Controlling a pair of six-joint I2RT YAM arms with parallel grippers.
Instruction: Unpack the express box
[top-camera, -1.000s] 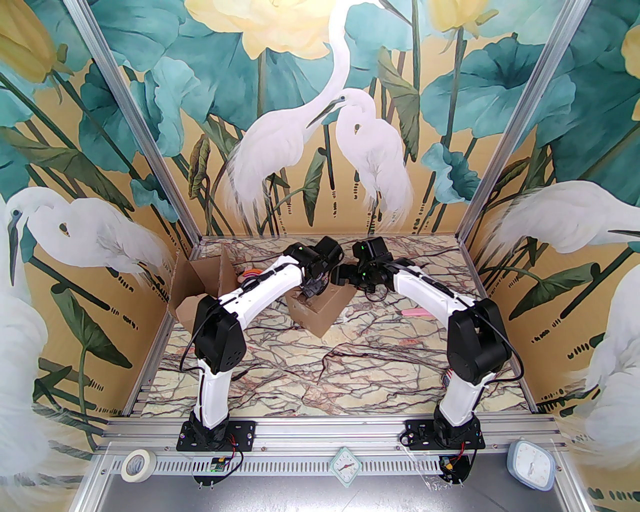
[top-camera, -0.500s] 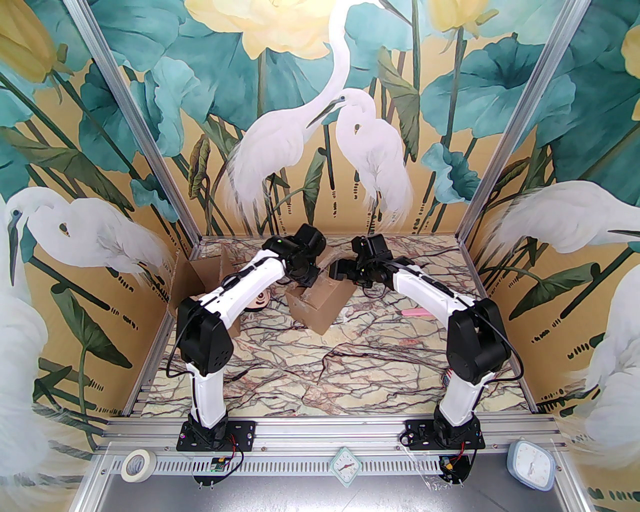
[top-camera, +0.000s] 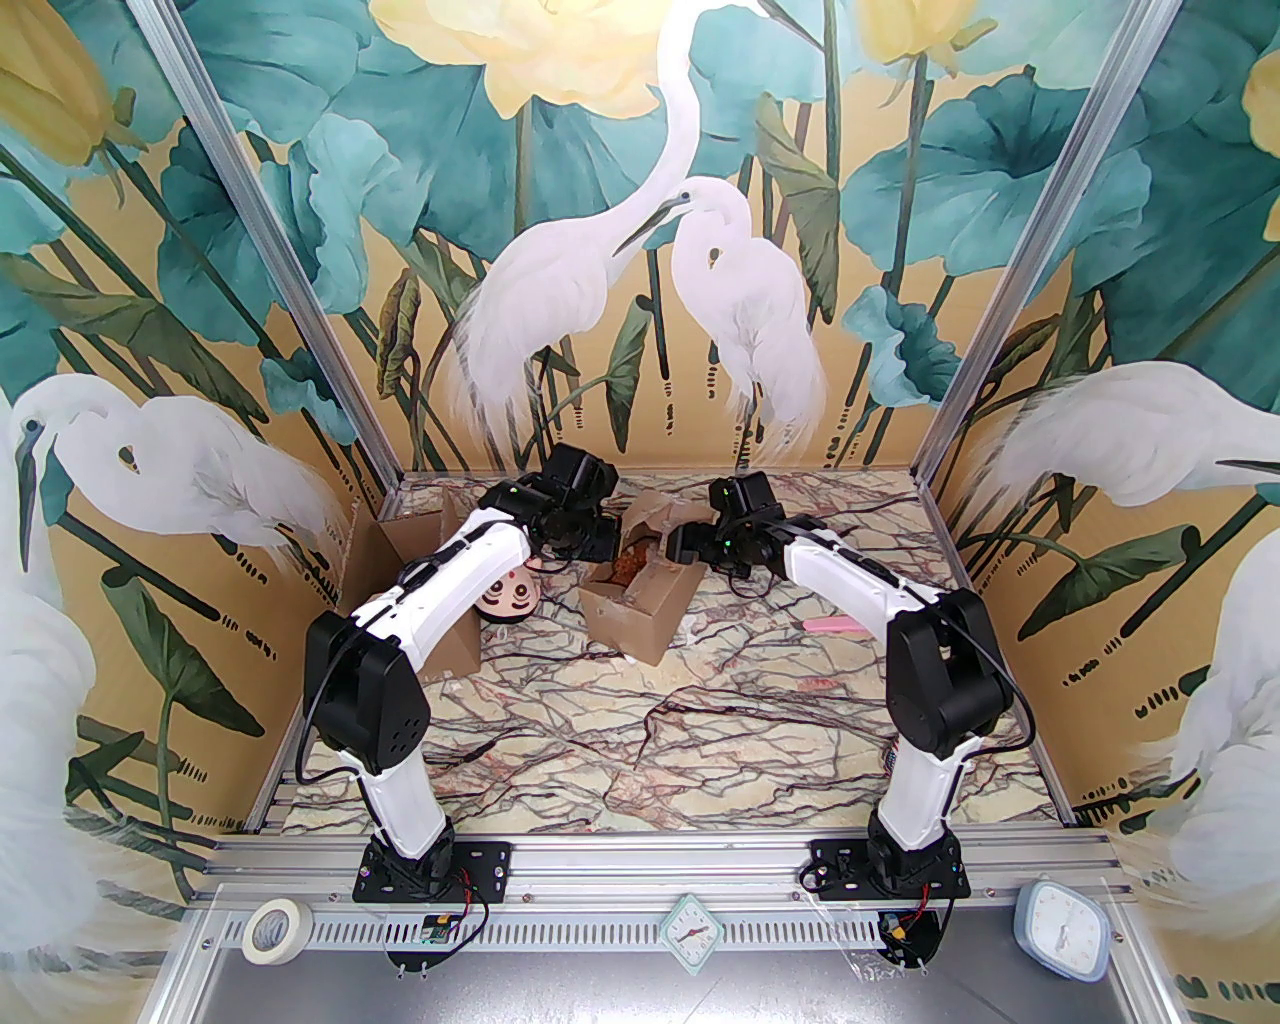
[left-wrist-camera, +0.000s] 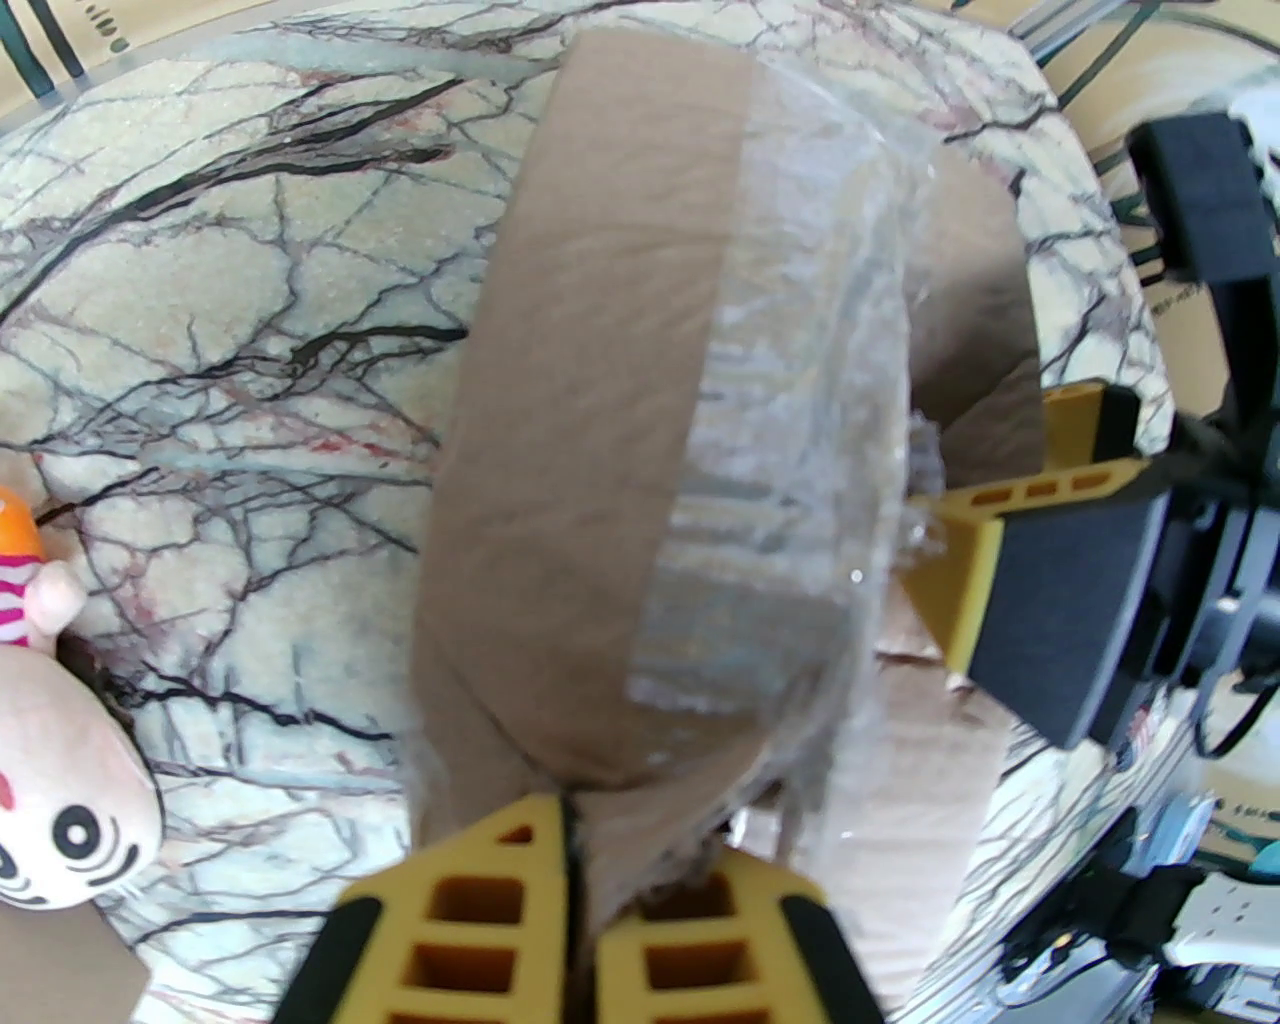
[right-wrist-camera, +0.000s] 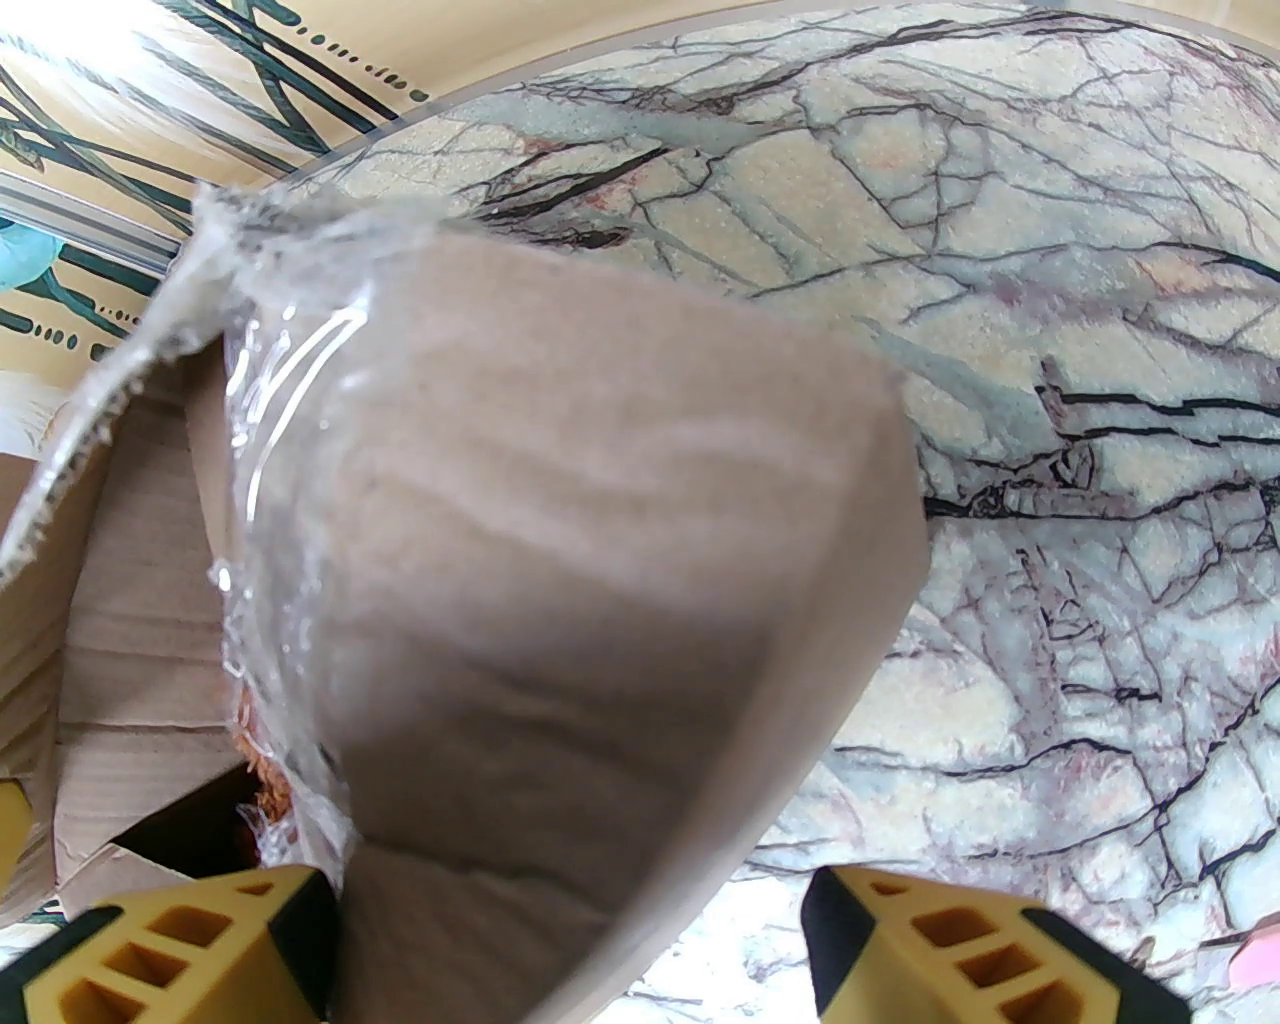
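— While the left gripper (left-wrist-camera: 600, 850) is pressed together on the edge of the left flap (left-wrist-camera: 600, 400), how does the other stand?

— Noted: the right gripper (right-wrist-camera: 565, 885) is spread, straddling the right flap (right-wrist-camera: 600, 550). One finger lies against the taped side and the other stands clear of the board. No pinch there, in my judgement.

— Location of the item?

— The box (top-camera: 640, 615) sits on the marbled table (top-camera: 700, 720) towards its far end, between the two wrists. Its top is open and both flaps are lifted.

— Handling?

— Judged light. It is thin brown cardboard with a matte surface. The flaps bow where they are held, so they are stiff only along the fold. Clear tape (left-wrist-camera: 780, 450), wrinkled and glossy, clings along the flap edges and looks slippery. A hold on bare board, low near the fold, is advised. A pull on one flap alone could drag or tip the box, so it wants a counter-hold.

— Contents?

— A brown fuzzy thing (top-camera: 630, 565) shows inside, but what it is cannot be told. It looks soft, not fragile, and is best taken from above once the flaps are folded back.

— Surroundings?

— A plush toy (left-wrist-camera: 60, 800) lies on the table just left of the box. A second carton (top-camera: 400, 560) stands open near the left wall.
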